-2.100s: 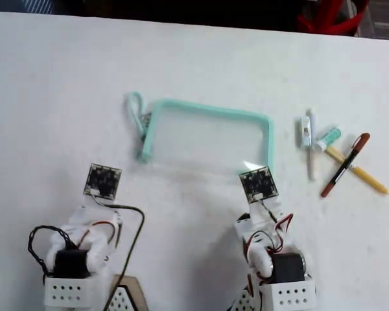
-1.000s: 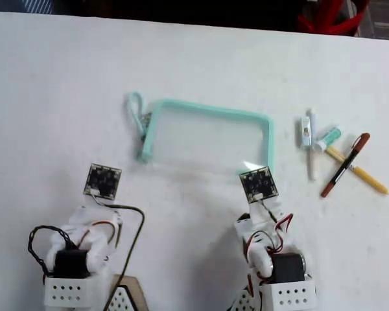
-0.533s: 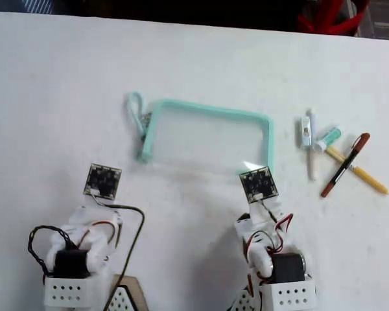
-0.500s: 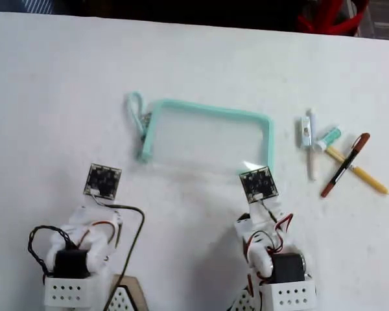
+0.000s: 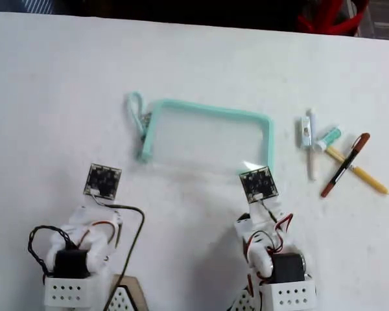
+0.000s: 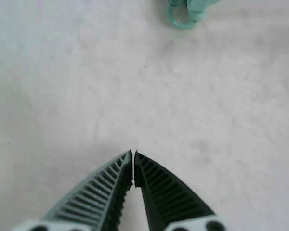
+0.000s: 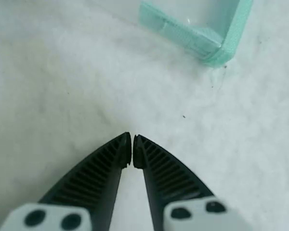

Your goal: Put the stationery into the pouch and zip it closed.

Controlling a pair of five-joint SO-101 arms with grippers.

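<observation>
A clear pouch (image 5: 207,137) with a mint-green border and a loop at its left end lies flat mid-table. To its right lies the stationery: a white pen (image 5: 310,146), a small mint-capped tube (image 5: 327,138), a brown marker (image 5: 344,166) and a yellow pencil (image 5: 358,171), partly crossing. My left gripper (image 6: 133,156) is shut and empty over bare table, the pouch's loop (image 6: 183,14) beyond it. My right gripper (image 7: 132,140) is shut and empty, just short of the pouch's corner (image 7: 216,48). Both arms sit at the near edge, left (image 5: 78,249) and right (image 5: 269,249).
The white table (image 5: 65,78) spreads wide around the pouch. A black cable (image 5: 133,236) curls by the left arm's base. Dark floor and a red object (image 5: 330,16) lie beyond the far edge.
</observation>
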